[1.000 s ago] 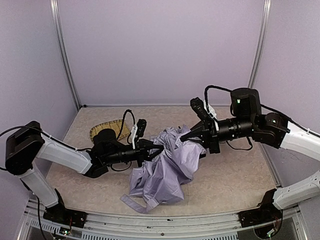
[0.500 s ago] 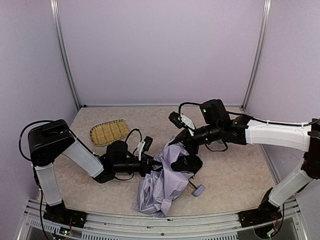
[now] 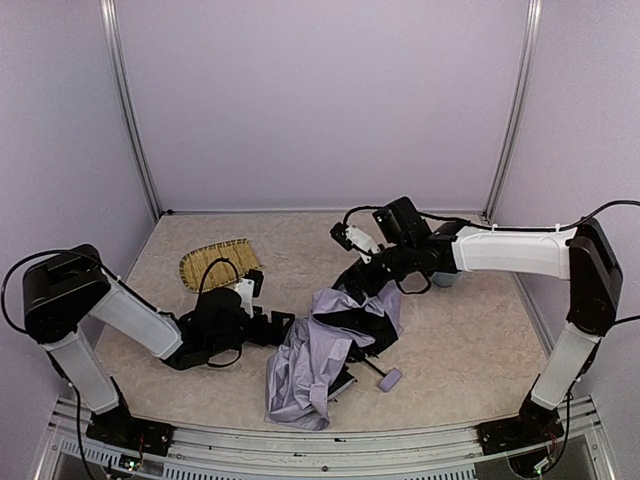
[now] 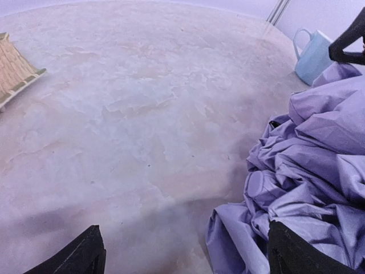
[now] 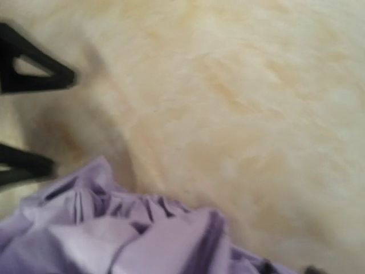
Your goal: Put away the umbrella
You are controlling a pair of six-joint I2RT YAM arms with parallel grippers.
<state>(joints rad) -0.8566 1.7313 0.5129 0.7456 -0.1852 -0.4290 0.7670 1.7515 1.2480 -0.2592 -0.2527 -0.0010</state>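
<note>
From above, the folding umbrella of pale lavender fabric with black lining (image 3: 322,352) lies crumpled in a heap on the beige mottled desk (image 3: 470,340), near the middle and toward the near edge. Its thin black shaft (image 3: 368,368) pokes out on the right and ends in a small lavender handle knob (image 3: 391,379) resting on the desk. The left arm lies low across the desk, and the left gripper (image 3: 283,324) is just beside the left edge of the fabric. The right arm reaches in from the right side, with the right gripper (image 3: 350,284) at the far upper edge of the heap. An oval woven bamboo tray (image 3: 218,263) sits well apart at the back left. A pale blue mug (image 3: 447,278) shows partly behind the right arm.

In the left wrist view, the left gripper (image 4: 182,242) has its black fingers (image 4: 85,257) spread wide, holding nothing. The right one overlaps the umbrella (image 4: 308,165) folds, and bare desk (image 4: 142,114) and a fold of the fabric fill the space between. A corner of the tray (image 4: 14,71) shows at the left, the mug (image 4: 312,54) at the upper right.

The right wrist view is blurred. The right gripper (image 5: 63,120) has its fingers (image 5: 34,71) apart, with only desk (image 5: 256,85) between them. The umbrella (image 5: 114,234) fabric is bunched just below.
</note>
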